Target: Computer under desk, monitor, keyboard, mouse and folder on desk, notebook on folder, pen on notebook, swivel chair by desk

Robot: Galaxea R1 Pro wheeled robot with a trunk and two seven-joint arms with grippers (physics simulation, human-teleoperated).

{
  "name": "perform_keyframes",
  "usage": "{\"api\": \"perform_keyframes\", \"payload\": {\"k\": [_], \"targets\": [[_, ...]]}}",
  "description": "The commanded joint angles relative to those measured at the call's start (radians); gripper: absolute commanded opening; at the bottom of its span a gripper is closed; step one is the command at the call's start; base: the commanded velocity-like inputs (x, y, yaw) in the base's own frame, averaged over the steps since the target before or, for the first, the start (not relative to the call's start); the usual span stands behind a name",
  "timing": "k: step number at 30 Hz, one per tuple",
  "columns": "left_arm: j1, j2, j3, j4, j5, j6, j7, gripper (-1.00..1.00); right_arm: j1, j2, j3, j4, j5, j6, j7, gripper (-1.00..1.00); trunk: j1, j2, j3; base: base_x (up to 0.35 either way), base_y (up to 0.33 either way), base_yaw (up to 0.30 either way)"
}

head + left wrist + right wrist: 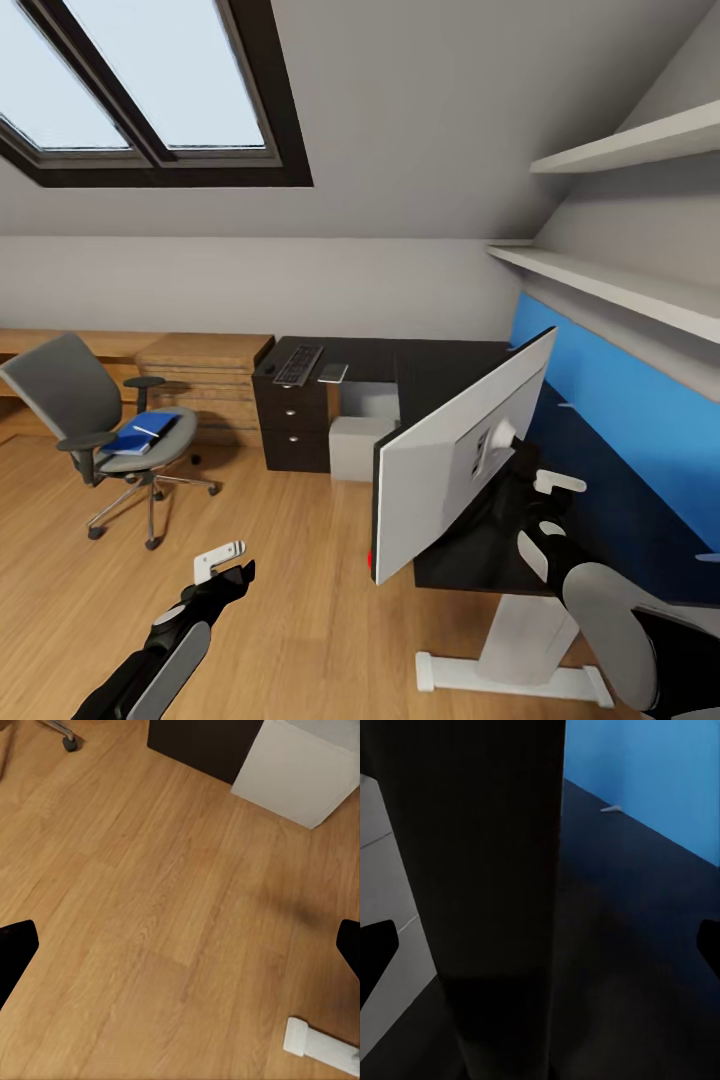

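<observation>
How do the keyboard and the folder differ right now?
The keyboard is dark and lies on the desk; the folder is bright blue and lies on the chair seat. The keyboard's top is bare; the folder has something white on it. Both lie flat, untouched by either gripper.

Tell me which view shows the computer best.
Head view: the computer stands whole under the desk, beside the drawers. Left wrist view catches just its pale corner on the floor. Right wrist view faces the monitor's stand.
</observation>
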Motion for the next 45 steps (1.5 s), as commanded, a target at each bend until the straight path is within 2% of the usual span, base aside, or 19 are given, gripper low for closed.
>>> {"api": "perform_keyframes", "payload": {"k": [1,24,45], "targets": [[-0.001,0.001,-0.004,-0.002,0.007,0.002,0.008,1.0,-0.001,0.0,-0.006,0.001,0.01,-0.003,-0.003,1.0,0.0,-0.001,-0.002,0.006,-0.004,0.0],[-0.001,0.001,-0.006,-0.007,0.008,0.002,0.007,1.0,-0.001,0.0,-0.006,0.001,0.01,-0.003,-0.003,1.0,0.0,-0.001,-0.002,0.0,0.036,0.0],[-0.001,0.001,-0.006,-0.02,0.008,0.002,0.009,1.0,-0.001,-0.001,-0.006,0.001,0.01,-0.003,0.002,1.0,0.077,-0.141,-0.064,0.0,0.0,0.0]]}}
